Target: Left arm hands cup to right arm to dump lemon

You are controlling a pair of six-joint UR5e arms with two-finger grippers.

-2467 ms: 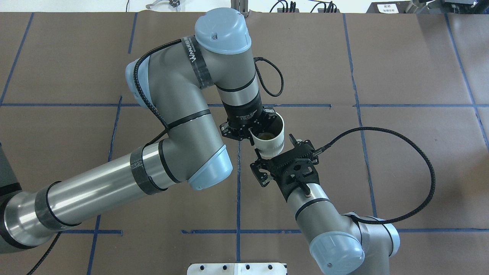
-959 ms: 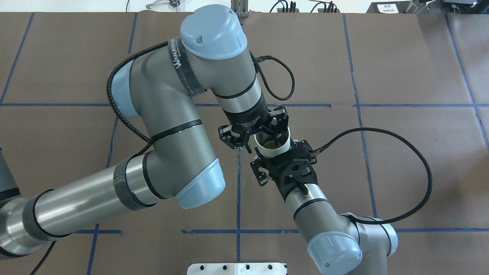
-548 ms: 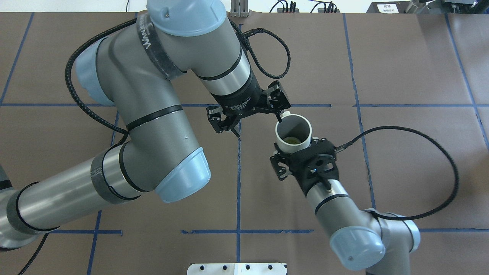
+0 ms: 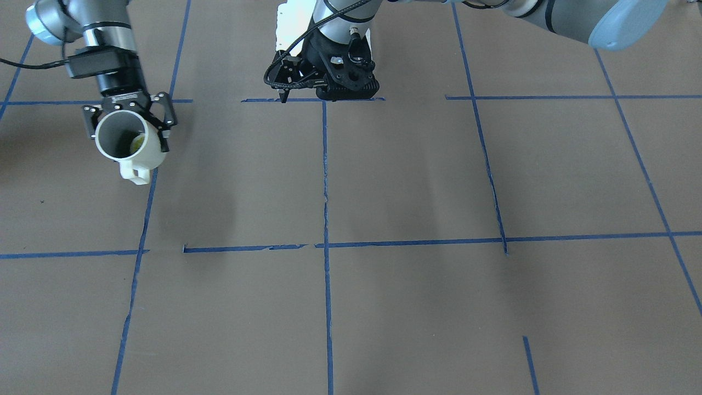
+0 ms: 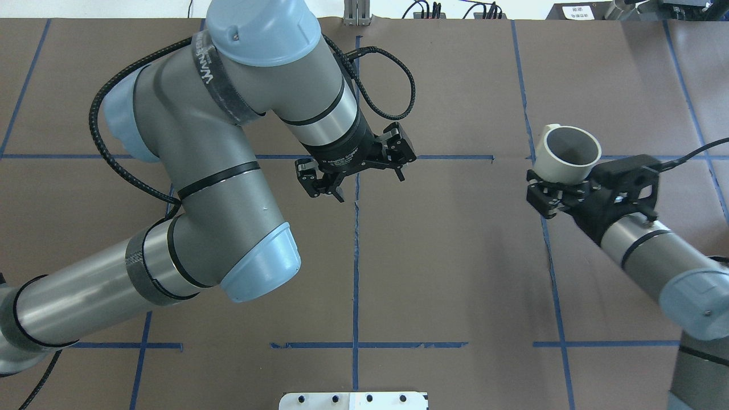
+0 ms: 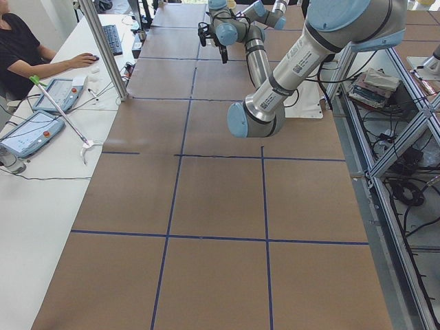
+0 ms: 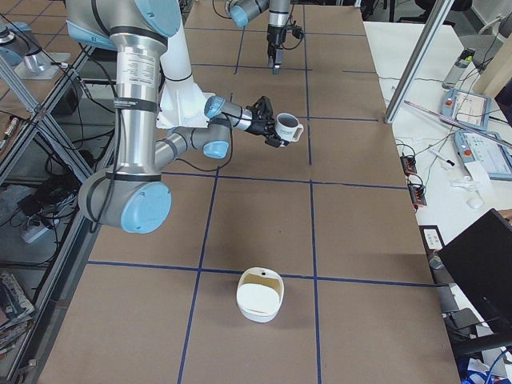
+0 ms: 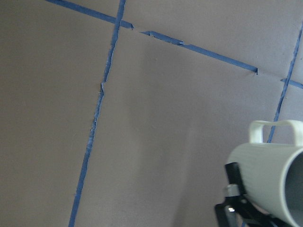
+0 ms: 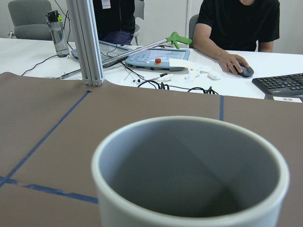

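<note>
Right gripper [image 5: 561,187] clamps cup [image 5: 555,167] by its body, mouth free for tipping lemon [image 4: 136,144] out; left gripper [image 5: 356,173] apart, empty.

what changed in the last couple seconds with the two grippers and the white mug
The left gripper let go of the small white ribbed mug, opened and rose. The right gripper closed on the mug and carried it far to the overhead view's right. The small yellow-green lemon stays inside the mug; nothing is dumped yet.
</note>
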